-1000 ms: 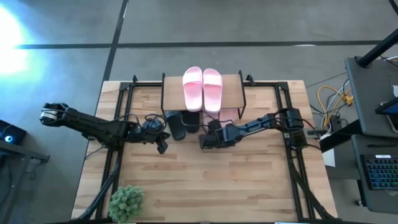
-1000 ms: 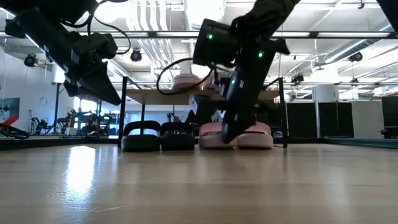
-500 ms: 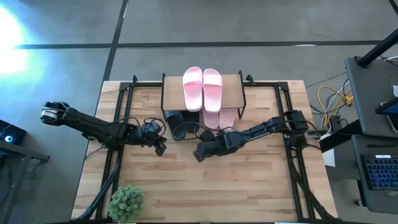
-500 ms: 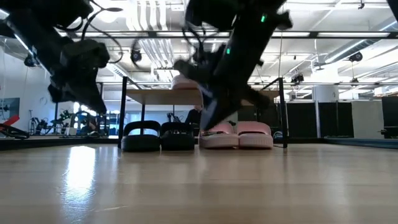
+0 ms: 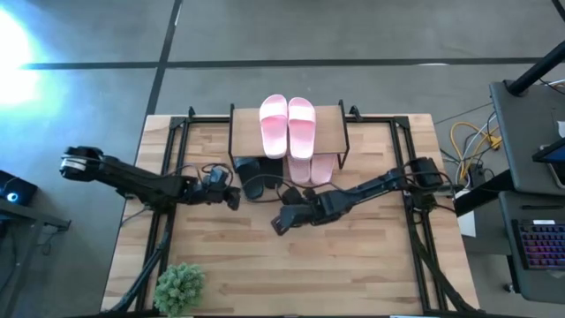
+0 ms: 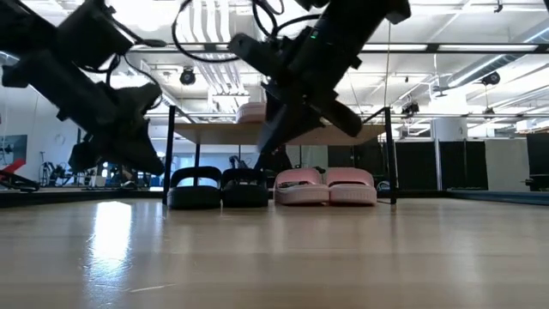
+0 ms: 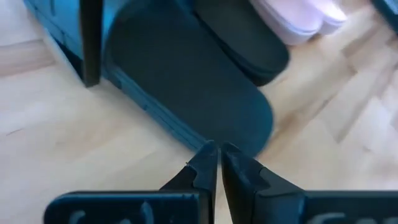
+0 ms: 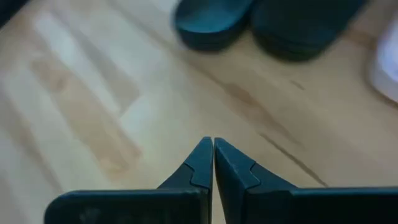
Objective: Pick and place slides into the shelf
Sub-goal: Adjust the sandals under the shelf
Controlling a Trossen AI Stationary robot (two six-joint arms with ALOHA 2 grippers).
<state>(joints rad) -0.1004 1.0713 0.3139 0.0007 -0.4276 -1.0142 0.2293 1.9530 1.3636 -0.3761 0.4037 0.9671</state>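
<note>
The shelf [image 5: 331, 131] stands at the table's far middle, with two pale pink slides [image 5: 287, 125] lying on its top board. Below the board, two black slides [image 6: 219, 187] and two pink slides [image 6: 326, 186] rest side by side on the tabletop. My left gripper [image 5: 232, 196] is shut and hovers just in front of the left black slide [image 7: 186, 87], at its near end. My right gripper [image 5: 275, 226] is also shut and empty. It hangs above bare wood nearer than the black slides [image 8: 261, 22]. My left gripper's shut fingertips [image 7: 208, 155] point at the near end [image 7: 249, 134] of the left black slide. I cannot tell whether they touch it. The slide lies flat on the table.
A small green plant [image 5: 179, 287] sits at the near left corner. Black frame rails run along the table's left side [image 5: 166, 208] and right side [image 5: 415, 221]. Bare wood [image 5: 300, 274] stretches across the near half of the table.
My right gripper has drawn back from the pink slides under the shelf, moving toward the near and left edges and rising above the table. My left gripper has shifted a little toward the black slides. The slides have stayed where they were.
</note>
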